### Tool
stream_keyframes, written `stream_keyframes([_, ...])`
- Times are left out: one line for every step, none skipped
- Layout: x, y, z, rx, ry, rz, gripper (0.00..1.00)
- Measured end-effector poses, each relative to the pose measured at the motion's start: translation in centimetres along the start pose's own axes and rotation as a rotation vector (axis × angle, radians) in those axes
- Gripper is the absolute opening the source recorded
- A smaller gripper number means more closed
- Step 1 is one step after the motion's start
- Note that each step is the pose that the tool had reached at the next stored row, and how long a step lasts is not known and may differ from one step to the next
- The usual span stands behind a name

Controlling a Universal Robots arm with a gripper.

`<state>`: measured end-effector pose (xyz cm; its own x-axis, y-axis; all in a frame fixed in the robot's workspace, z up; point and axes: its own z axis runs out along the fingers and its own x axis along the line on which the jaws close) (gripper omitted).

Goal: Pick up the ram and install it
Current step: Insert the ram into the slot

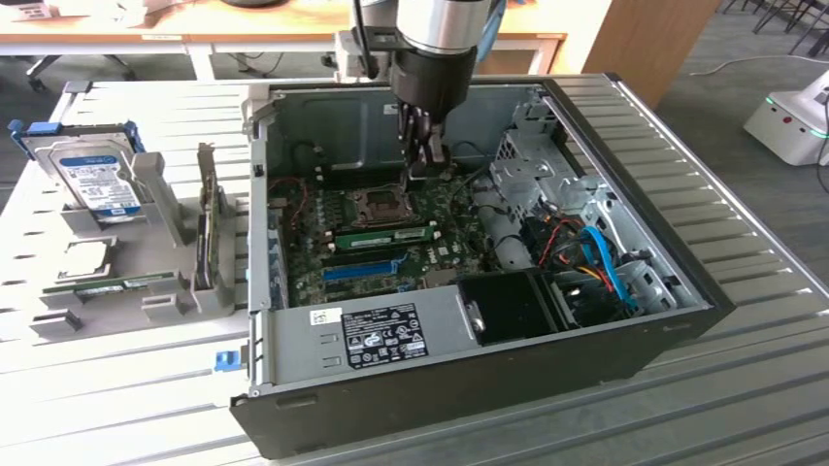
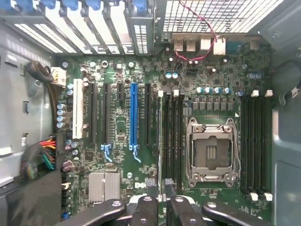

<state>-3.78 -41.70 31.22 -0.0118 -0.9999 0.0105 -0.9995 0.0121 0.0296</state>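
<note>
Reading from the exterior view's left, we find the ram (image 1: 388,234) on edge in a slot beside the CPU socket (image 1: 382,204), long axis running left-right. Our gripper (image 1: 421,177) hangs over its right end, jaws partly parted, gripping nothing visible. We cannot tell whether it is fully seated.

case (image 1: 324,121): matt grey metal | table (image 1: 751,388): ribbed pale metal | motherboard (image 2: 120,125): green, slightly glossy
</note>
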Motion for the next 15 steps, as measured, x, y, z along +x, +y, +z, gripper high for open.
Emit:
stream_keyframes([0.0, 0.01, -0.16, 0.0000, 0.0007, 0.000, 0.19])
stream_keyframes([0.0, 0.01, -0.31, 0.0001, 0.0013, 0.000, 0.19])
stream_keyframes([0.0, 0.02, -0.47, 0.0000, 0.0020, 0.000, 0.19])
stream_keyframes([0.0, 0.02, -0.62, 0.0001, 0.0025, 0.000, 0.19])
stream_keyframes([0.0, 0.02, -0.79, 0.0001, 0.0030, 0.000, 0.19])
stream_keyframes([0.0, 0.03, -0.93, 0.0001, 0.0036, 0.000, 0.19])
stream_keyframes([0.0, 0.03, -1.07, 0.0000, 0.0041, 0.000, 0.19])
stream_keyframes([0.0, 0.04, -1.21, 0.0000, 0.0044, 0.000, 0.19])
stream_keyframes([0.0, 0.04, -1.35, 0.0001, 0.0047, 0.000, 0.19])
stream_keyframes([0.0, 0.04, -1.47, 0.0001, 0.0048, 0.000, 0.19])
stream_keyframes([0.0, 0.05, -1.61, 0.0001, 0.0050, 0.000, 0.19])
stream_keyframes([0.0, 0.05, -1.74, 0.0001, 0.0053, 0.000, 0.19])
stream_keyframes([0.0, 0.06, -1.86, 0.0001, 0.0056, 0.000, 0.19])
stream_keyframes([0.0, 0.06, -1.99, 0.0001, 0.0060, 0.000, 0.19])
stream_keyframes([0.0, 0.06, -2.11, 0.0002, 0.0064, 0.000, 0.19])
